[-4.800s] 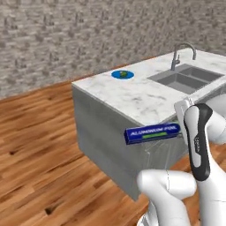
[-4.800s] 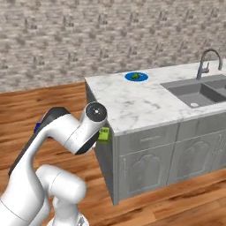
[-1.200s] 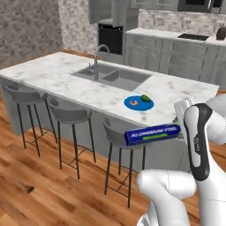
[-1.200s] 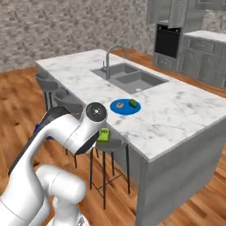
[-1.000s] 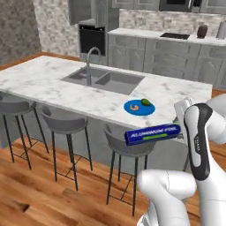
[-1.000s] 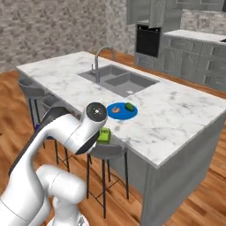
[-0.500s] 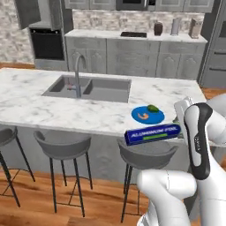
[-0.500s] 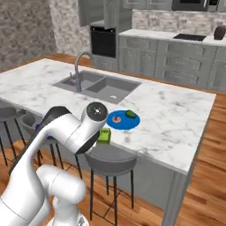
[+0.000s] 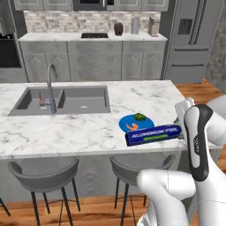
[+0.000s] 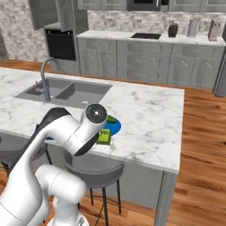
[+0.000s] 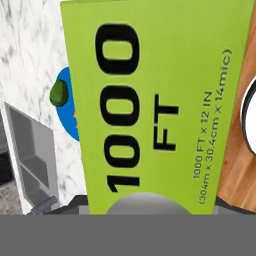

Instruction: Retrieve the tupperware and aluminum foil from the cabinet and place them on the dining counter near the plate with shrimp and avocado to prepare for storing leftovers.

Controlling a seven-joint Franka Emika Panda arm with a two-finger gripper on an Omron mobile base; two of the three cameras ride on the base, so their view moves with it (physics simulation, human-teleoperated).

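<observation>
Item: aluminum foil (image 9: 153, 134), clenched endwise in my claw (image 9: 182, 131), carried level for set-down; plate with shrimp and avocado (image 9: 136, 124) just beyond on the tabletop (image 9: 88, 132).

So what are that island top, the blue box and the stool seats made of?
Island top: seemingly polished marble, white with grey veins. Blue box: probably printed cardboard, flat faces with lettering. Stool seats: smooth matte grey, maybe plastic or padding; can't tell.

Grey stools (image 9: 44, 168) under the island, refrigerator (image 9: 191, 39) behind.
</observation>
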